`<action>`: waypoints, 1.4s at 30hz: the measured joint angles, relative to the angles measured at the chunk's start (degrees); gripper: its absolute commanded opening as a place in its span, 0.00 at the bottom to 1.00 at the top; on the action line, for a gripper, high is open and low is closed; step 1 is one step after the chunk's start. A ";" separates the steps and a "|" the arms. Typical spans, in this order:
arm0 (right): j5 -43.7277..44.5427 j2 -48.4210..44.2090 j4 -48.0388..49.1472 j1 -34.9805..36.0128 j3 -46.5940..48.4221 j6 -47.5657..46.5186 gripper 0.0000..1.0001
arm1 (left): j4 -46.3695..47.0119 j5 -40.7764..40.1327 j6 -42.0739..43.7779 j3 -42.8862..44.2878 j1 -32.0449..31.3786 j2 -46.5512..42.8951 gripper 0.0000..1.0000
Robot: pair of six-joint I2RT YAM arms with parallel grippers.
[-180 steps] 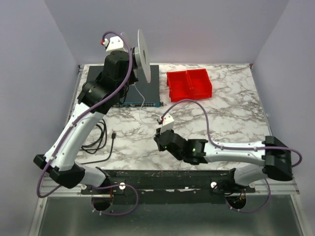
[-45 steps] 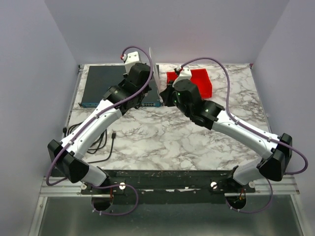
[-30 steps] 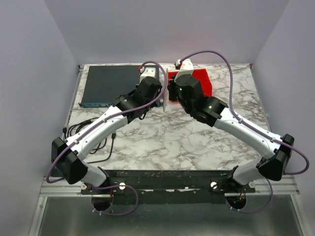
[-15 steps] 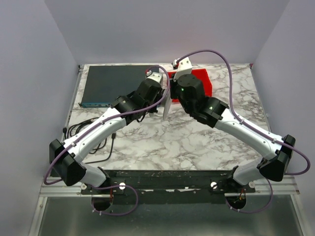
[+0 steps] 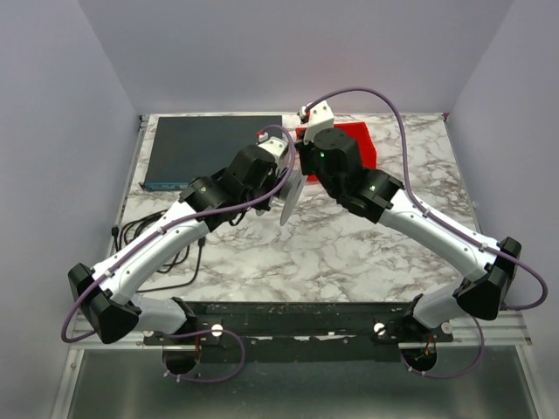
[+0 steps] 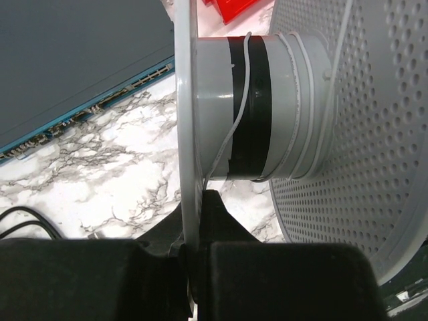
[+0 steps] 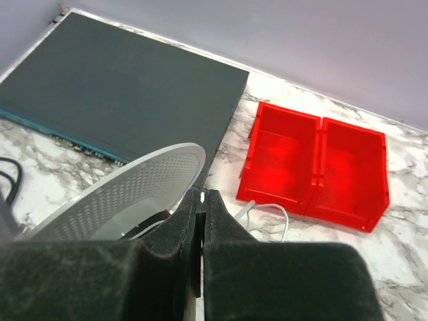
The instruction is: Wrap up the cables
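A white spool (image 5: 288, 194) hangs tilted over the middle of the table. My left gripper (image 6: 194, 200) is shut on its plain flange (image 6: 186, 100). The hub (image 6: 267, 114) has a black band, and a few turns of thin white cable (image 6: 242, 114) lie on it. Beyond the hub is the perforated flange (image 6: 361, 134). My right gripper (image 7: 202, 195) is shut just behind the spool, with a bit of white cable pinched at its tips. A loose loop of the cable (image 7: 277, 217) hangs in the air from my right gripper's tips.
Two red bins (image 5: 349, 144) stand at the back centre. A dark network switch (image 5: 210, 148) lies at the back left. Black cords (image 5: 140, 231) lie near the left edge. Both arms meet over the table's middle.
My left arm has drawn the spool nearer and lower, tilting it. The right gripper has moved up close behind it. Both grips are unchanged.
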 measured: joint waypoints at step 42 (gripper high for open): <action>-40.06 -10.49 21.40 -32.33 -33.44 25.97 0.61 | -14.93 5.99 -2.54 28.04 1.84 4.13 0.00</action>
